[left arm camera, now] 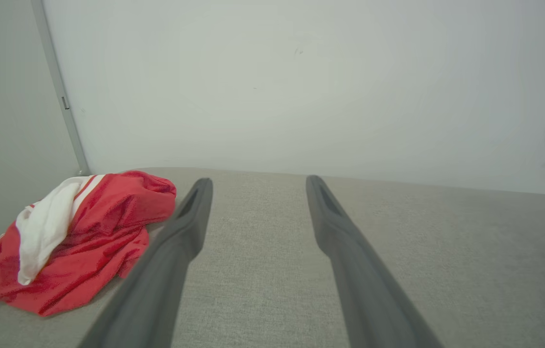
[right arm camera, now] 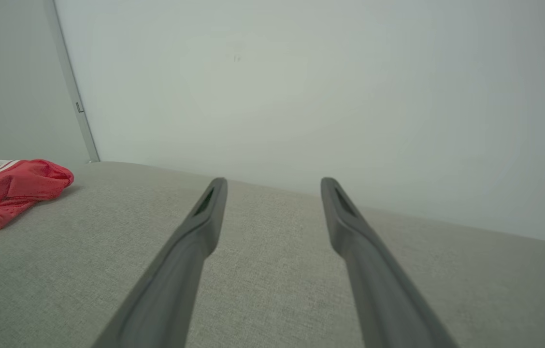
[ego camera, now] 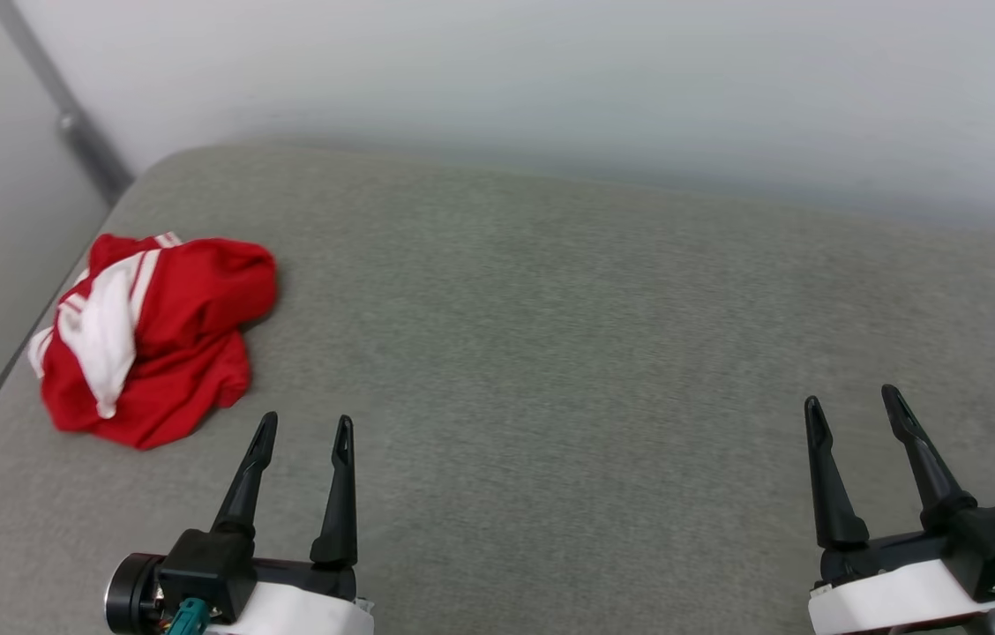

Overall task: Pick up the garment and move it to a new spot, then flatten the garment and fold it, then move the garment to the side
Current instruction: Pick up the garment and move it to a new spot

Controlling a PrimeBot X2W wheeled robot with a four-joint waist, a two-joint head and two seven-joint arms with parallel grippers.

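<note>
progress: seemingly nothing done; pickup, flattening, folding, side move all waiting | red-and-white jersey (ego camera: 162,344) lying crumpled on grey fabric surface (ego camera: 550,353), near left tool (ego camera: 306,417), ahead-left of it | left tool gaping wide, holding nothing | right tool (ego camera: 852,395), well right of left tool, gaping wide, empty

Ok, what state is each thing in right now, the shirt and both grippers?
garment: crumpled in a heap, not folded, lying near the left edge of the grey surface, nothing gripping it.
left gripper: open, empty, close to the garment but apart from it.
right gripper: open, empty, far from the garment.
</note>
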